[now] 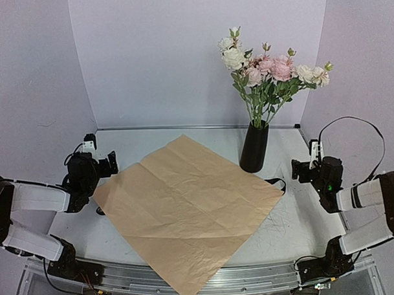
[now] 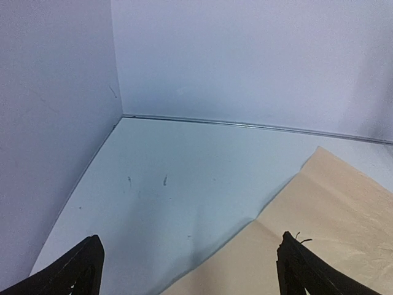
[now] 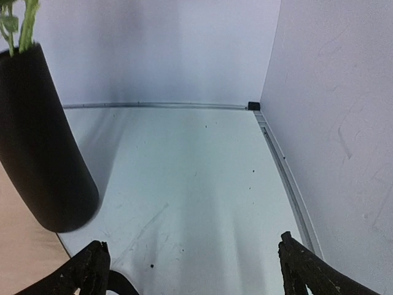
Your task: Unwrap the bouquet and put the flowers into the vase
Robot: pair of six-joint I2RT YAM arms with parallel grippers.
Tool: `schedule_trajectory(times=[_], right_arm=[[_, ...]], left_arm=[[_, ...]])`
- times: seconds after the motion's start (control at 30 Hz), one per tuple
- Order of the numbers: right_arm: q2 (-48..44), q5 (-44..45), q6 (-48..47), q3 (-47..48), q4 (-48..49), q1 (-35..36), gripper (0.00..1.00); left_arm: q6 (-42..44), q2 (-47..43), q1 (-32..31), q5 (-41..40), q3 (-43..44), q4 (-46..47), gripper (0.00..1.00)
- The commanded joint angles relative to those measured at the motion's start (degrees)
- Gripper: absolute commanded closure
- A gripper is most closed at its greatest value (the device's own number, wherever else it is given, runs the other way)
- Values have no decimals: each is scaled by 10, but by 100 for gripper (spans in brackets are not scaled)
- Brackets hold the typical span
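The bouquet is unwrapped: its tan paper sheet [image 1: 186,209] lies flat across the middle of the table. The flowers [image 1: 269,70], pink and white blooms on green stems, stand upright in the black vase [image 1: 254,147] at the back right. My left gripper [image 1: 110,165] hovers open at the sheet's left corner; the left wrist view shows its jaws [image 2: 190,246] wide apart over bare table and the paper edge [image 2: 319,233]. To the right of the vase my right gripper [image 1: 301,171] is open and empty. The right wrist view has the vase [image 3: 43,141] to the left of that gripper [image 3: 191,246].
A black ribbon [image 1: 276,182] lies on the table by the paper's right corner, between the vase and my right gripper. White walls close in the table at the back and on both sides. A metal rail [image 1: 208,280] runs along the near edge.
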Motion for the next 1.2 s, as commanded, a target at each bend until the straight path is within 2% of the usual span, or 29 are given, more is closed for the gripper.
schedule_trajectory(times=[0.0,0.07,0.17,0.3,0.37,0.47,0.57,0.73,1.17], right_arm=[[75,-17,-22,-18,178,-10,4],[113,-18,-21,-15,208,-11,4],[152,-36,-22,15,187,-16,6],[149,-41,-13,27,158,-24,8],[147,-36,-13,25,159,-24,2],[148,-38,-13,26,158,-24,2],[148,-38,-14,26,159,-24,2],[148,-38,-13,26,158,-24,2],[148,-38,-13,26,159,-24,2]], left_arm=[[24,50,56,10,-5,94,0],[24,68,76,25,-13,123,0],[31,79,97,50,-24,157,0],[57,92,104,57,-18,177,0],[89,94,104,42,-24,177,0],[73,98,110,51,-41,183,0],[56,138,121,59,-39,196,0],[32,218,153,93,-60,296,0],[36,227,160,114,-56,300,0]])
